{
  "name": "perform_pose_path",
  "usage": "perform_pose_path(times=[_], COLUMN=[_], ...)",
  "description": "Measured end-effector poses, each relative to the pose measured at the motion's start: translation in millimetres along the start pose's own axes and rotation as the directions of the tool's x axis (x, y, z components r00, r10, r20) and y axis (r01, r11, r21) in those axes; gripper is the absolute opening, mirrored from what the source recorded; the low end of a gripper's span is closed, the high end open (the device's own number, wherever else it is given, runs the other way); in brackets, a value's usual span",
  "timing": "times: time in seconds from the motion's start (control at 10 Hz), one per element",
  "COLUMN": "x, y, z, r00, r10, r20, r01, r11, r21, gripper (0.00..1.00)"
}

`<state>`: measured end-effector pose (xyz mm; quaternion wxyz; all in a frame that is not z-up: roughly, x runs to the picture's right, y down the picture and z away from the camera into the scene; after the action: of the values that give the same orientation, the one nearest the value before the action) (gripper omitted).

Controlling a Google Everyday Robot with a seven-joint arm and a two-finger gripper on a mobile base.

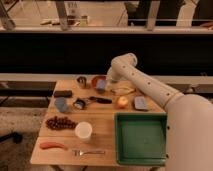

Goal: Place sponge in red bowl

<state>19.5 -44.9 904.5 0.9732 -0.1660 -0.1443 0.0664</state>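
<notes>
The gripper (103,83) hangs over the far edge of the table (106,120), about 12 o'clock from the white cup (83,131). Its claw is above the sponge (101,86) (a dull blue-grey block). The sponge sits at the 4 o'clock rim of the red bowl (96,79), with the metal cup (81,79) at the bowl's 9 o'clock.

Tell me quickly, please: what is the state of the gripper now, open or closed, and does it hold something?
Gripper: at the red bowl, with the sponge right at it; open or closed cannot be told.
</notes>
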Motion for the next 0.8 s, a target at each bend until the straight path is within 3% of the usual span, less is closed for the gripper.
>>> perform_pose_path(times=[0.3,0.8], x=[-4.6,-14.7], y=[-1.3,-8.1], z=[0.7,-1.4], r00=[1.0,1.0], r10=[-0.003,-0.022], r20=[-0.007,0.002], r01=[0.003,0.022], r11=[1.0,0.999], r21=[0.017,0.048], gripper=[0.0,0.0])
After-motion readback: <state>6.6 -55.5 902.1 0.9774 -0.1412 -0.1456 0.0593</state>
